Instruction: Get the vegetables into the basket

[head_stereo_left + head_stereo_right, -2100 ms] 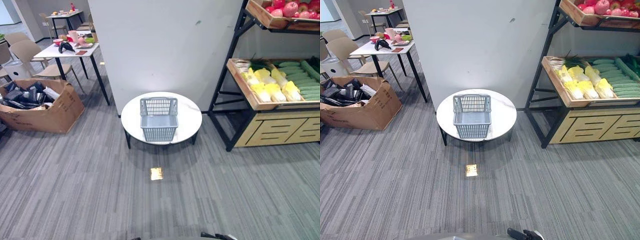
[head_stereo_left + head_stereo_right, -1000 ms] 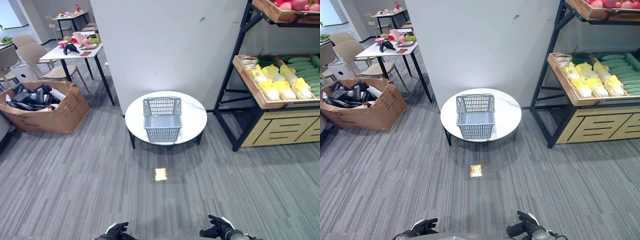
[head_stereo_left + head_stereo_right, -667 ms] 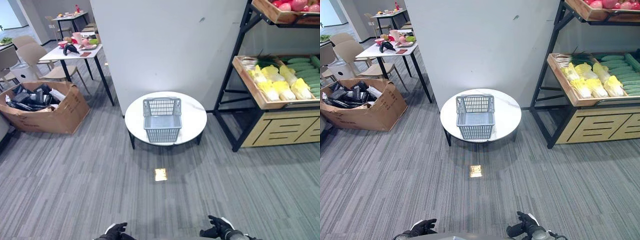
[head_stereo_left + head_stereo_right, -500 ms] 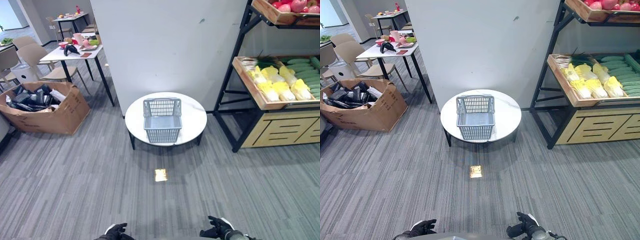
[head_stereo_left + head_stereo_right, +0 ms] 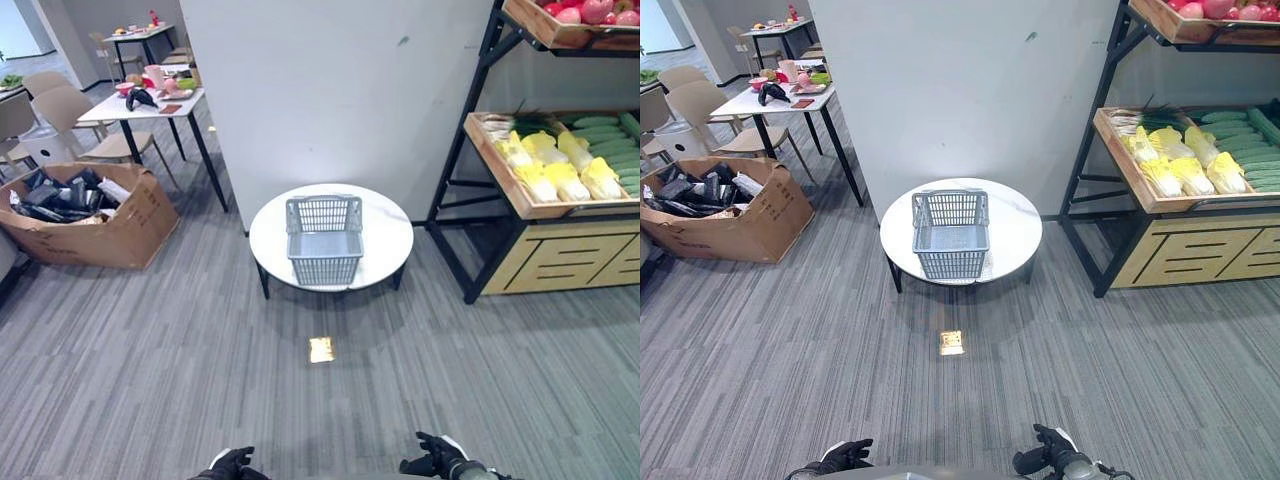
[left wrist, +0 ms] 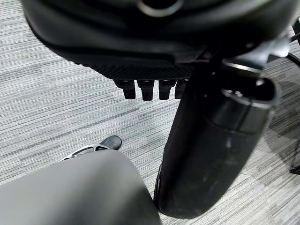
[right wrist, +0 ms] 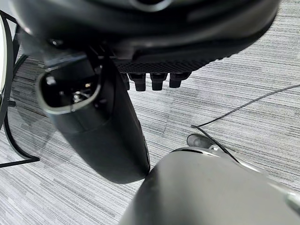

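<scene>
Counted at this moment:
- One grey basket [image 5: 323, 240], on one round white desk [image 5: 388, 236].
- One cardboard box [image 5: 95, 217] of mixed dark items, number not countable.
- Two rectangular white desks [image 5: 150, 104], one behind the other.
- Two beige chairs [image 5: 70, 108] seen at least.
- One wooden tray [image 5: 520, 195] of vegetables: yellow cabbages [image 5: 562, 170], about six; green cucumbers [image 5: 605, 128], several, stacked, not countable.
- One upper crate of red fruit [image 5: 583, 12], partly cut off.
- Two dark hands: left hand [image 5: 231, 464], right hand [image 5: 436, 461].
</scene>
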### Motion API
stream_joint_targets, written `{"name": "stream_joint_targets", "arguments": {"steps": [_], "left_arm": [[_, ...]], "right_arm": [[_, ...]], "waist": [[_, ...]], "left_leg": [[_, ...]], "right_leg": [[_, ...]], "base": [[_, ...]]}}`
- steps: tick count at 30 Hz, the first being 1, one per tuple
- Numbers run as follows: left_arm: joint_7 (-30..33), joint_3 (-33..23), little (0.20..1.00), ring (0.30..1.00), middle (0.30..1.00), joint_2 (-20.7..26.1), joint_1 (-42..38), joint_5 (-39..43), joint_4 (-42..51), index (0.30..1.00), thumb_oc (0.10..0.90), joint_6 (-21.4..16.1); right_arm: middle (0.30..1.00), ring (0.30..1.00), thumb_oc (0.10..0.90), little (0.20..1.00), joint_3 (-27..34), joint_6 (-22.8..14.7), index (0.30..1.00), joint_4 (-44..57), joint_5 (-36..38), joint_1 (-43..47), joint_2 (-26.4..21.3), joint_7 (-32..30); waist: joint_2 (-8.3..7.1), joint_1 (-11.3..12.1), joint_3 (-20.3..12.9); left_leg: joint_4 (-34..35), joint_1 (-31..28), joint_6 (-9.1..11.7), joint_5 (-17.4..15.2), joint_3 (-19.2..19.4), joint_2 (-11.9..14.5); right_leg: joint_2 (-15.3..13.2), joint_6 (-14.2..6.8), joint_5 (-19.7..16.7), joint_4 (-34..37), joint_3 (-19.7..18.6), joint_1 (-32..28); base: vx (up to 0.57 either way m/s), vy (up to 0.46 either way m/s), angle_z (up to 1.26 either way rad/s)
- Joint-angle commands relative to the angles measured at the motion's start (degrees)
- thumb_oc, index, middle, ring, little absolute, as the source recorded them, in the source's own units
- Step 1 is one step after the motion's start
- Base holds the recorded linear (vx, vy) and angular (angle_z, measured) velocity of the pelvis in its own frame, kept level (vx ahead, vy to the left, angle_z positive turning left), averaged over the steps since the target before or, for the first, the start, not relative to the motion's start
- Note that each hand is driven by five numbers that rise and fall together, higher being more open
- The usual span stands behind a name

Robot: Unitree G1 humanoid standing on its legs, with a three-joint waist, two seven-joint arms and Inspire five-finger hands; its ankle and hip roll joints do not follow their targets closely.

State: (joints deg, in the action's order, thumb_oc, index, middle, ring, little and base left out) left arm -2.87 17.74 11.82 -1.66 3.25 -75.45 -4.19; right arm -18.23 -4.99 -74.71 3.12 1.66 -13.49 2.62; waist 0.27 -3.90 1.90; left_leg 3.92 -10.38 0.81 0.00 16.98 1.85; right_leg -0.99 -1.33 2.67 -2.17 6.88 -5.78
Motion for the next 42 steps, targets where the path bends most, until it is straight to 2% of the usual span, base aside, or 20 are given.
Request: {"name": "stream_joint_targets", "arguments": {"steps": [1,7,9,10,14,17,20,22,23,25,28,29,32,34,35,38,39,40,41,42], "left_arm": [[-1.2,1.2,1.0,1.0,1.0,-3.1,-2.5,-1.7,-2.9,1.0,0.9,-0.5],[-1.4,1.2,1.0,1.0,1.0,-2.5,-3.5,-1.7,-2.6,1.0,0.9,-0.4],[-1.6,1.0,1.0,1.0,1.0,-2.2,-3.6,-1.5,-2.6,1.0,0.9,-0.4],[-1.5,0.8,1.0,1.0,1.0,-1.9,-3.6,-1.3,-2.6,1.0,0.9,-0.3],[-1.3,0.6,1.0,1.0,1.0,-1.3,-3.7,-1.3,-2.2,1.0,0.9,-0.4],[-1.3,0.4,1.0,1.0,1.0,-0.9,-3.5,-1.5,-2.4,1.0,0.9,-0.2],[-1.5,0.2,1.0,1.0,1.0,-0.6,-3.0,-1.4,-2.9,1.0,0.9,-0.3],[-1.5,0.1,1.0,1.0,1.0,-0.8,-2.9,-1.6,-3.2,1.0,0.9,-0.3],[-1.5,0.1,1.0,1.0,1.0,-0.8,-2.9,-1.6,-3.2,1.0,0.9,-0.3],[-1.5,-0.1,1.0,1.0,1.0,-1.1,-2.8,-1.4,-3.5,1.0,0.9,-0.4],[-1.6,-0.2,1.0,1.0,1.0,-1.3,-2.6,-1.8,-3.5,1.0,0.9,-0.5],[-1.7,-0.1,1.0,1.0,1.0,-1.6,-2.4,-1.7,-3.7,1.0,0.9,-0.4],[-1.5,-0.6,1.0,1.0,1.0,-1.7,-2.4,-0.9,-3.8,1.0,0.9,-0.3],[-1.4,-0.3,1.0,1.0,1.0,-1.9,-2.5,-1.0,-3.5,1.0,0.9,-0.2],[-1.5,0.6,1.0,1.0,1.0,-2.2,-3.1,-1.4,-2.8,1.0,0.9,-0.3],[-0.7,1.8,1.0,1.0,1.0,-2.2,-4.0,-2.3,-2.1,1.0,0.9,-0.4],[-0.7,1.8,1.0,1.0,1.0,-2.2,-4.0,-2.3,-2.1,1.0,0.9,-0.4],[-0.5,1.8,1.0,1.0,1.0,-2.4,-4.2,-2.1,-2.0,1.0,0.9,-0.5],[-0.5,1.8,1.0,1.0,1.0,-2.4,-4.2,-2.1,-2.0,1.0,0.9,-0.5],[-0.5,1.7,1.0,1.0,1.0,-2.4,-4.3,-1.6,-1.8,1.0,0.9,-0.3]], "right_arm": [[1.0,1.0,0.9,1.0,-3.2,1.5,1.0,-5.6,-0.5,0.1,1.3,1.9],[1.0,1.0,0.9,1.0,-3.2,1.7,1.0,-5.0,0.1,1.1,1.2,2.2],[1.0,1.0,0.9,1.0,-3.0,1.6,1.0,-4.7,0.5,1.4,1.2,2.1],[1.0,1.0,0.9,1.0,-2.7,1.5,1.0,-4.3,1.0,1.8,1.2,1.9],[1.0,1.0,0.9,1.0,-2.1,1.1,1.0,-2.7,2.4,2.1,1.2,1.8],[1.0,1.0,0.9,1.0,-1.9,0.8,1.0,-1.5,3.5,2.1,1.4,2.0],[1.0,1.0,0.9,1.0,-2.5,0.7,1.0,-1.4,3.0,1.8,1.3,2.3],[1.0,1.0,0.9,1.0,-2.7,0.6,1.0,-1.8,2.9,1.6,1.4,2.2],[1.0,1.0,0.9,1.0,-2.7,0.6,1.0,-1.8,2.9,1.6,1.4,2.2],[1.0,1.0,0.9,1.0,-2.7,0.8,1.0,-1.9,2.6,1.6,1.5,2.1],[1.0,1.0,0.9,1.0,-2.5,1.0,1.0,-2.2,2.7,1.3,1.4,2.3],[1.0,1.0,0.9,1.0,-2.4,1.1,1.0,-2.6,3.4,0.9,1.5,2.5],[1.0,1.0,0.9,1.0,-2.1,0.7,1.0,-2.9,4.3,0.8,1.0,2.7],[1.0,1.0,0.9,1.0,-2.5,0.6,1.0,-2.3,4.0,0.8,0.4,2.4],[1.0,1.0,0.9,1.0,-2.8,0.6,1.0,-1.9,3.9,1.0,0.0,2.4],[1.0,1.0,0.9,1.0,-2.7,0.6,1.0,-1.9,4.5,1.3,-0.6,2.5],[1.0,1.0,0.9,1.0,-2.7,0.6,1.0,-1.9,4.5,1.3,-0.6,2.5],[1.0,1.0,0.9,1.0,-2.7,0.5,1.0,-1.8,4.3,1.2,-0.9,2.6],[1.0,1.0,0.9,1.0,-2.7,0.5,1.0,-1.8,4.3,1.2,-0.9,2.6],[1.0,1.0,0.9,1.0,-2.8,0.5,1.0,-1.9,4.1,1.2,-1.2,2.5]], "waist": [[-1.73,0.1,0.3],[-1.86,0.5,1.2],[-1.89,0.6,1.6],[-1.85,0.6,2.2],[-1.61,0.2,4.0],[-1.87,-0.2,4.7],[-2.65,-0.6,4.5],[-3.29,-1.2,4.4],[-3.29,-1.2,4.4],[-3.58,-2.7,4.6],[-3.5,-3.5,4.6],[-3.37,-3.7,3.8],[-2.46,-3.8,2.4],[-1.4,-3.6,2.0],[-0.78,-4.1,2.3],[-0.09,-4.3,2.5],[-0.07,-4.4,2.5],[0.2,-4.3,2.6],[0.21,-4.4,2.6],[0.07,-4.3,2.8]], "left_leg": [[1.1,0.5,1.9,-0.3,-0.4,0.2],[1.1,1.4,1.1,-0.8,-0.5,-0.9],[1.1,1.5,0.7,-1.1,-0.5,-1.1],[1.1,1.2,0.1,-1.4,-0.4,-1.3],[1.1,0.0,-1.2,-2.1,-0.2,-1.9],[1.1,-1.2,-1.1,-2.5,-0.1,-1.8],[1.1,-1.9,-0.3,-3.1,0.0,-2.1],[1.1,-2.5,0.4,-3.7,-0.7,-2.4],[1.1,-2.5,0.4,-3.7,-0.7,-2.4],[1.1,-3.9,1.2,-4.9,-1.5,-2.2],[1.1,-4.9,1.6,-5.8,-2.2,-2.0],[1.1,-5.6,1.9,-6.3,-2.8,-2.0],[1.1,-6.3,2.8,-6.2,-3.7,-0.3],[1.1,-7.1,3.7,-3.8,-4.0,1.2],[-1.6,-6.6,4.8,-2.4,-4.3,2.7],[-5.0,-5.7,6.5,0.5,-4.6,4.1],[-5.1,-5.7,6.6,0.5,-4.7,4.2],[-9.8,-4.1,8.0,4.2,-5.2,5.3],[-9.9,-4.1,8.1,4.2,-5.3,5.3],[-13.3,-2.6,8.8,6.5,-5.4,6.1]], "right_leg": [[-4.9,-7.4,-6.2,1.9,-0.1,1.9],[-6.2,-8.3,-6.1,-1.3,-0.8,4.5],[-6.4,-8.6,-5.8,-3.4,-1.2,5.3],[-6.7,-8.9,-5.4,-6.9,-1.5,6.7],[-8.2,-10.1,-9.6,-18.1,-1.2,11.5],[-8.5,-10.0,-10.8,-20.9,-0.7,14.0],[-8.0,-9.4,-10.7,-14.4,-0.2,14.5],[-7.0,-9.6,-11.9,-7.1,-0.8,15.4],[-7.0,-9.6,-11.9,-7.1,-0.8,15.4],[-5.9,-10.3,-14.7,-1.5,-1.5,17.7],[-5.7,-10.5,-15.5,-0.9,-1.2,19.2],[-5.0,-9.5,-14.8,0.3,-1.1,17.8],[-3.2,-8.3,-13.5,1.4,-1.3,15.7],[-1.9,-7.2,-11.9,0.9,-0.5,14.6],[-1.1,-6.1,-10.2,0.0,0.1,14.0],[-0.3,-4.9,-8.6,-0.4,0.8,12.7],[-0.2,-4.8,-8.6,-0.4,0.8,12.7],[0.3,-3.8,-7.5,-0.2,1.4,11.1],[0.3,-3.8,-7.5,-0.2,1.5,11.0],[0.3,-3.3,-6.9,0.0,1.9,9.9]], "base": [[0.0,0.043,-0.04],[0.02,0.096,-0.02],[0.04,0.105,-0.02],[0.04,0.103,-0.07],[0.04,0.106,-0.1],[0.09,0.028,0.03],[0.19,-0.045,0.07],[0.15,-0.073,-0.03],[0.19,-0.078,-0.03],[0.23,-0.096,0.16],[0.16,-0.072,0.36],[0.16,-0.117,0.44],[0.21,-0.163,0.22],[0.22,-0.175,0.05],[0.23,-0.21,0.04],[0.13,-0.128,0.09],[0.21,-0.199,0.14],[0.12,-0.118,0.1],[0.18,-0.164,0.16],[0.11,-0.105,0.12]]}}
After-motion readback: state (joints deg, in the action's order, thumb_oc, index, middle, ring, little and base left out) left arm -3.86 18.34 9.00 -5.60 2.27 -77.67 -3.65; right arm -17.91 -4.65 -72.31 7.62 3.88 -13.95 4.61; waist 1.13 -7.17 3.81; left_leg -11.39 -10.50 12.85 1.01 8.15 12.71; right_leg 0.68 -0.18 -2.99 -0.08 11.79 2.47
